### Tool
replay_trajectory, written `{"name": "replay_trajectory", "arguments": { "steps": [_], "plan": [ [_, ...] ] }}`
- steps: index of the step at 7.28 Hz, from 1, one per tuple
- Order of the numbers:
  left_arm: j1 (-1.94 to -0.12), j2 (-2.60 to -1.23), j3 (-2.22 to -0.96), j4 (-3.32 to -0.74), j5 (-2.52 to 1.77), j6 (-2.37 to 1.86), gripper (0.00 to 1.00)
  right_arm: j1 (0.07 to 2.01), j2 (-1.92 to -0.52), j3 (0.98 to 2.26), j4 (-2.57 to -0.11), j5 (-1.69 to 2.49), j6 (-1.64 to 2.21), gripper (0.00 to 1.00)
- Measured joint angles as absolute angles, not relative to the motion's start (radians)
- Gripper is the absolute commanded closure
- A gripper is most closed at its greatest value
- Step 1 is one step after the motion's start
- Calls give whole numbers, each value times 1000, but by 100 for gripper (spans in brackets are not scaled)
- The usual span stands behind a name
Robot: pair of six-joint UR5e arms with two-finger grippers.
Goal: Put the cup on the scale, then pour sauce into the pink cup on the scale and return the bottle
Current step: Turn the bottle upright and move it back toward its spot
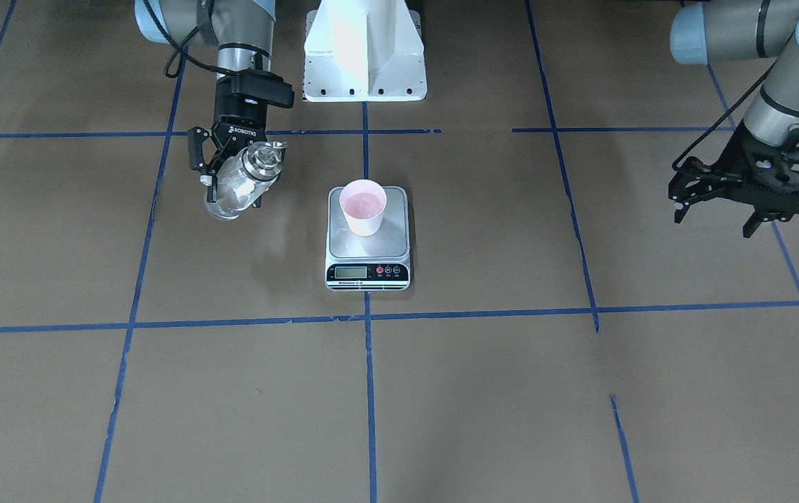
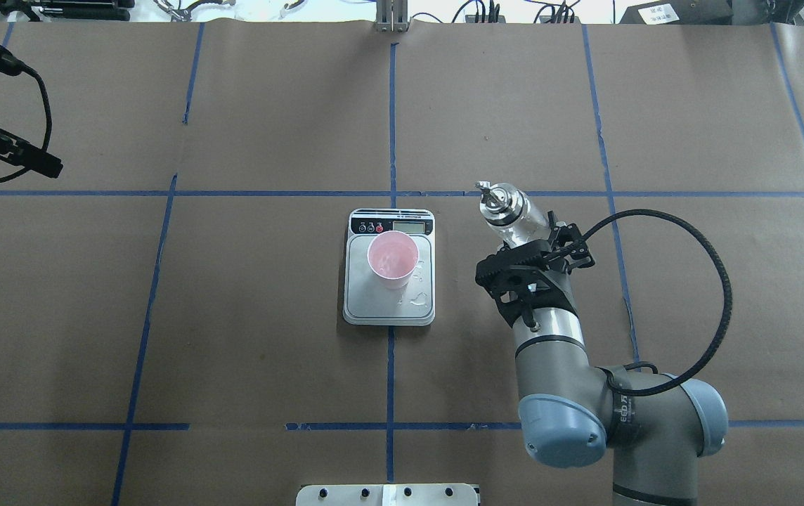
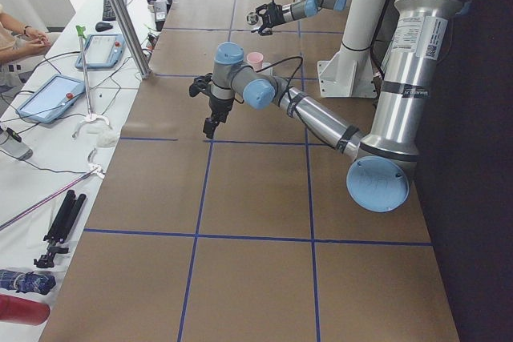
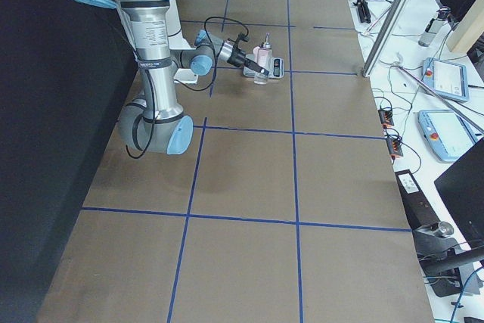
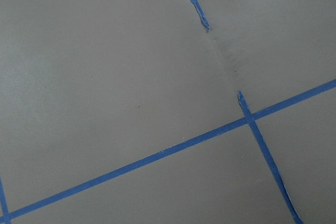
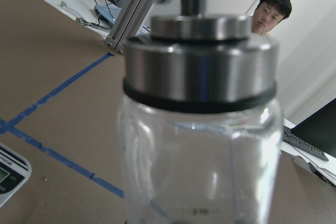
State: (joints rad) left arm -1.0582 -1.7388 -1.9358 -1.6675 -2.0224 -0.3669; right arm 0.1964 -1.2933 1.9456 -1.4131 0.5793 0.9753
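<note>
A brown paper-covered table (image 1: 511, 391) marked into squares by blue tape lines carries everything. The flat square kitchen scale (image 1: 369, 269), with a silver plate, a white body and a black display strip, sits on the centre tape line.

The grey and blue right arm (image 2: 556, 351) reaches out on the robot's right of the scale. Its black two-finger right gripper (image 1: 232, 185) is clamped around the body of the clear cylindrical glass bottle (image 2: 507, 207). The grey and blue left arm (image 1: 776, 84) is well off to the robot's left of the scale. Its black left gripper (image 1: 714, 220) hangs with the fingers spread wide and nothing between them, and its wrist view shows only bare paper and tape.

The bottle is near the scale but clear of it, on the robot's right. It is tilted, with its silver metal collar and small pour spout leaning away from the robot's base. How much of the clear sauce is in it cannot be told.

The small pale pink tapered cup (image 1: 363, 207) stands upright on the scale's plate, towards the display end. Its inside looks glossy and wet. A few small clear droplets (image 2: 416, 302) lie on the plate, just beside the cup on the side nearest the robot.
</note>
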Motion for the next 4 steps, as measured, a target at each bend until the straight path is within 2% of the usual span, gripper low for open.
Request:
{"name": "replay_trajectory", "arguments": {
  "steps": [4],
  "plan": [
    [-1085, -1740, -1921, -1676, -2046, -357, 0, 215, -1340, 1930, -1368, 578, 1430, 100]
  ]
}}
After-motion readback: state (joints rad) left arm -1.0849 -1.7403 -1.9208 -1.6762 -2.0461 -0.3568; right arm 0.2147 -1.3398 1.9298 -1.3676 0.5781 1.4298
